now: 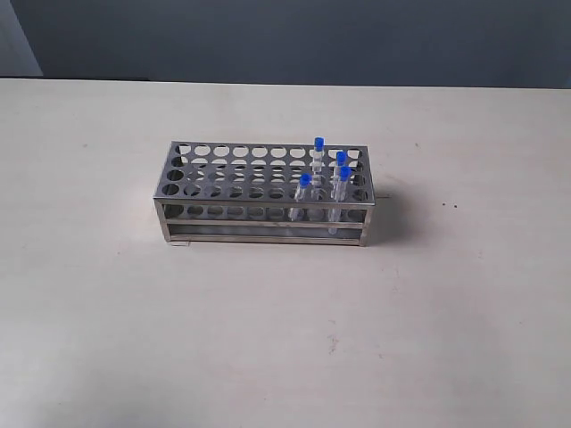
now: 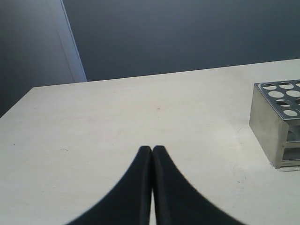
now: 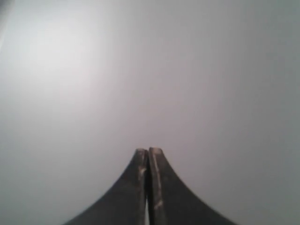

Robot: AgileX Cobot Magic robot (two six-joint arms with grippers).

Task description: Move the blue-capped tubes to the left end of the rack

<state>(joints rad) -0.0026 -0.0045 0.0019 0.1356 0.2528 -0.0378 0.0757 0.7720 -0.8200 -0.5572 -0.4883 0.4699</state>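
Observation:
The shiny steel rack (image 1: 214, 210) stands mid-table, its top plate full of round holes. Several blue-capped tubes stand upright at its right end: one at the back (image 1: 318, 153), two close together near the right edge (image 1: 342, 174), one at the front (image 1: 304, 192). The holes at the rack's left end hold nothing. In the left wrist view my left gripper (image 2: 152, 149) is shut and empty above bare tabletop, with one end of the rack (image 2: 267, 133) off to the side. My right gripper (image 3: 148, 151) is shut and empty, facing a plain grey surface. Neither arm shows in the exterior view.
The pale table (image 1: 285, 339) stretches wide on all sides of the rack. A dark wall (image 1: 294, 40) runs behind its far edge. A small metal tab (image 1: 384, 193) sticks out at the rack's right end.

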